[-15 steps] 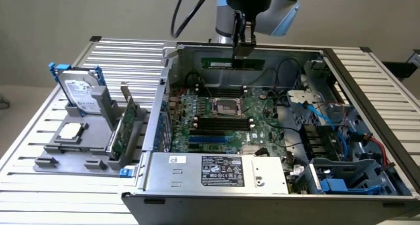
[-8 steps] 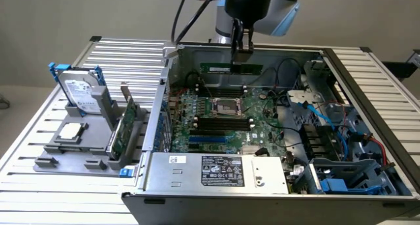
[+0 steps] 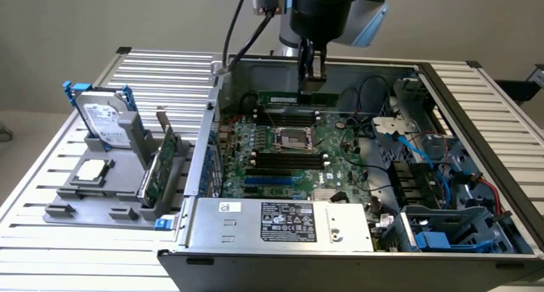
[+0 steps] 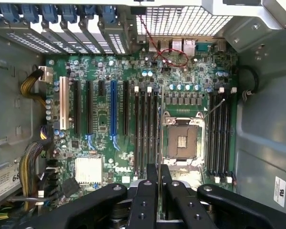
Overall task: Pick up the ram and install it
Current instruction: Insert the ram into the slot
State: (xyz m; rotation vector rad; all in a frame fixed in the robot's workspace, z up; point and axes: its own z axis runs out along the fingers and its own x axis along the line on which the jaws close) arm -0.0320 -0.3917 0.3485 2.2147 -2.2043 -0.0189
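Fingertips of the gripper [image 3: 311, 81] are closed on the ram [image 3: 281, 99], which is pinched by its upper edge between the two black fingers [image 4: 144, 200]. The green stick is held level, with its long side running across the exterior view. It is carried inside the open computer case [image 3: 476, 113], close to the far wall. In the wrist view the gripper [image 4: 159, 169] is seen from above, and the ram [image 4: 161, 138] appears edge-on as a thin line. There it lies between a bank of black memory slots [image 4: 145, 129] and the CPU socket [image 4: 182, 141]. Its lower edge is held clear above the slots. Below it the motherboard [image 3: 340, 158] is spread across the case floor. A grey power supply [image 3: 281, 222] is mounted along the near side. Outside the case, toward the exterior view's left, a hard drive [image 3: 106, 120] with blue rails and an expansion card [image 3: 165, 161] are stood upright in a grey holder [image 3: 93, 199] on the slatted table [image 3: 162, 69].
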